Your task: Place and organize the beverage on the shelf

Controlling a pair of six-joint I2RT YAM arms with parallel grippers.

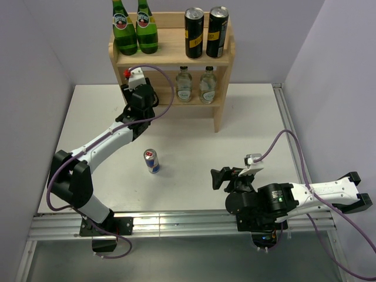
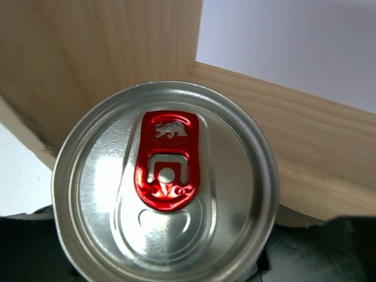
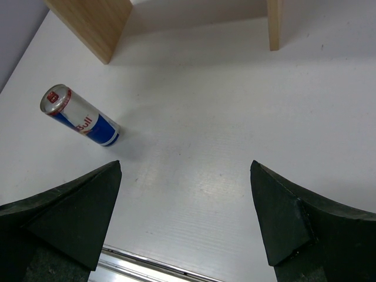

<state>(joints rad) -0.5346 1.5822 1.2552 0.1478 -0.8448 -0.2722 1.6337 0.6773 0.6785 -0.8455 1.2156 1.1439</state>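
The wooden shelf stands at the far edge of the table. Its top tier holds two black-and-yellow cans. Its lower tier holds two clear bottles on the right. My left gripper is at the left end of the lower tier, shut on a slim silver can with a red tab; that can is hidden in the top view. Wood panels lie close behind it. A second blue-silver-red can stands on the table, and shows in the right wrist view. My right gripper is open and empty.
Two large green glass bottles stand on the left of the top tier. The shelf's side panels reach the table. A metal rail runs along the near edge. Walls close in on the left and right.
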